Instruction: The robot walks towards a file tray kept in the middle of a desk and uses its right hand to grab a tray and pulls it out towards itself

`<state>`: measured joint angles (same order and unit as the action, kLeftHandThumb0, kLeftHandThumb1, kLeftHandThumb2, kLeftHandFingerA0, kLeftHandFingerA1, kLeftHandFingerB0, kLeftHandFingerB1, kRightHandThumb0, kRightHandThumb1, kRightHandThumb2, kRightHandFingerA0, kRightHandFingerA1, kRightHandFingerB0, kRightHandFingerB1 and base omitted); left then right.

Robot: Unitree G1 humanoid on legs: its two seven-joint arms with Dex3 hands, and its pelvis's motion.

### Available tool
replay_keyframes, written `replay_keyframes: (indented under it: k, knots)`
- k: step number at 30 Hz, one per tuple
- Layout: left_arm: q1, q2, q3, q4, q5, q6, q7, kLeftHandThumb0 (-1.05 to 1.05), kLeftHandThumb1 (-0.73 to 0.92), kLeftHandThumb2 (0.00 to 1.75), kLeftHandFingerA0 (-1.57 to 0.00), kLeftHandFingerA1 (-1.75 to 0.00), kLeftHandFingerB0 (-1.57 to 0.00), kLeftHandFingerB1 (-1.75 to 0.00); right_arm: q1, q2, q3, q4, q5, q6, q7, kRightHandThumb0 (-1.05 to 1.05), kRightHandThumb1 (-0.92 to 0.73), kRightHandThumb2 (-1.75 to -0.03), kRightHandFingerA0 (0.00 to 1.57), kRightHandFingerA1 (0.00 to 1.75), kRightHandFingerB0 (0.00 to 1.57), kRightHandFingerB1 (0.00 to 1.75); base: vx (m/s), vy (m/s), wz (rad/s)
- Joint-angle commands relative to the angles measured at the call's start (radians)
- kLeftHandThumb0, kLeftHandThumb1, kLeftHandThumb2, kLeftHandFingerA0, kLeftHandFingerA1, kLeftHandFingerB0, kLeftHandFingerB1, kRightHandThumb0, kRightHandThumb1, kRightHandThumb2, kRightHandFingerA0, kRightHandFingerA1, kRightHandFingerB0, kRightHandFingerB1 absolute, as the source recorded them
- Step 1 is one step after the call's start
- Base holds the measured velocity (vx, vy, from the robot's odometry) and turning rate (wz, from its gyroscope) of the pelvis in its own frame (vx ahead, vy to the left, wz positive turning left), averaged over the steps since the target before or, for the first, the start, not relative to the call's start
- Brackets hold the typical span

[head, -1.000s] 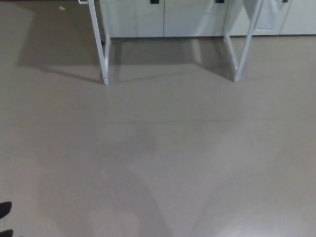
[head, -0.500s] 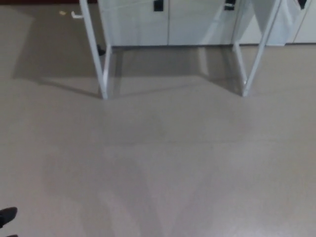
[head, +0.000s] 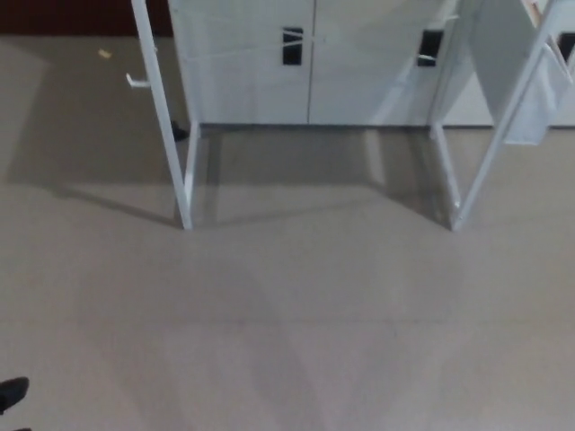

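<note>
You are looking down at a wide beige floor (head: 296, 323), with white cabinets (head: 305, 63) running along the top. In front of them, two white desk legs (head: 180, 180) and (head: 454, 193) are standing apart. Neither robot hand is fully showing, so you cannot tell their state, and the file tray is out of view (presumably above the frame). The left hand's dark fingertips are sitting at bottom left. Walking in off-centre risks clipping a leg.
</note>
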<state>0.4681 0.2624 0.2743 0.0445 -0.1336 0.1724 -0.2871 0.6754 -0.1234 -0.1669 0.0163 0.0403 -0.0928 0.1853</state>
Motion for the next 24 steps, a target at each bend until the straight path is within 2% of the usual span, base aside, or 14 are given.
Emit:
replay_keyframes:
  k: [1,3,4,7,12,15,16,24]
  knots:
    - [-0.001,-0.035,-0.031,-0.047,0.022,0.008,0.048,-0.26,0.64,0.59,-0.34,-0.37,-0.32,-0.34,0.002,-0.022,-0.005,-0.013,-0.012,-0.015,-0.005,-0.34,-0.5,-0.55,0.64,0.47,0.55,0.43,0.44,-0.176,0.5]
    - [0.003,-0.065,-0.027,-0.083,-0.004,0.04,0.058,-0.24,0.64,0.59,-0.31,-0.36,-0.3,-0.33,-0.002,-0.022,-0.003,-0.009,-0.011,-0.013,-0.008,-0.33,-0.51,-0.55,0.65,0.46,0.56,0.43,0.42,-0.153,0.52]
    - [0.005,-0.085,-0.029,-0.107,-0.002,0.05,0.075,-0.32,0.61,0.67,-0.28,-0.39,-0.27,-0.37,-0.003,-0.025,-0.005,-0.01,-0.009,-0.008,-0.008,-0.34,-0.5,-0.55,0.65,0.47,0.56,0.43,0.42,-0.154,-0.01]
    - [-0.007,-0.123,-0.013,-0.156,-0.014,0.094,0.112,-0.31,0.62,0.66,-0.28,-0.39,-0.26,-0.36,-0.008,-0.025,0.003,0.018,-0.013,-0.022,-0.007,-0.33,-0.51,-0.54,0.65,0.46,0.55,0.42,0.33,-0.103,-0.03]
    - [0.001,-0.142,-0.028,-0.17,0.019,0.088,0.125,-0.32,0.63,0.68,-0.28,-0.38,-0.26,-0.36,0.011,-0.016,0.012,0.052,-0.016,-0.048,-0.012,-0.34,-0.5,-0.55,0.66,0.46,0.56,0.42,0.34,0.02,-0.14]
    - [0.008,-0.122,-0.055,-0.122,0.057,0.047,0.119,-0.33,0.63,0.68,-0.28,-0.39,-0.27,-0.37,0.023,-0.01,0.012,0.039,-0.01,-0.036,-0.014,-0.33,-0.5,-0.55,0.66,0.46,0.56,0.42,0.48,0.154,-0.02]
    - [0.011,-0.112,-0.063,-0.104,0.07,0.034,0.119,-0.26,0.64,0.59,-0.31,-0.35,-0.31,-0.33,0.021,-0.01,0.012,0.05,-0.011,-0.047,-0.015,-0.33,-0.5,-0.54,0.66,0.46,0.56,0.42,0.4,0.219,-0.45]
    - [0.058,-0.042,-0.067,-0.041,0.078,-0.03,0.088,-0.26,0.65,0.6,-0.33,-0.36,-0.31,-0.33,0.034,-0.006,0.017,0.108,-0.008,-0.113,-0.002,-0.34,-0.5,-0.55,0.67,0.47,0.57,0.43,0.33,-0.004,0.06]
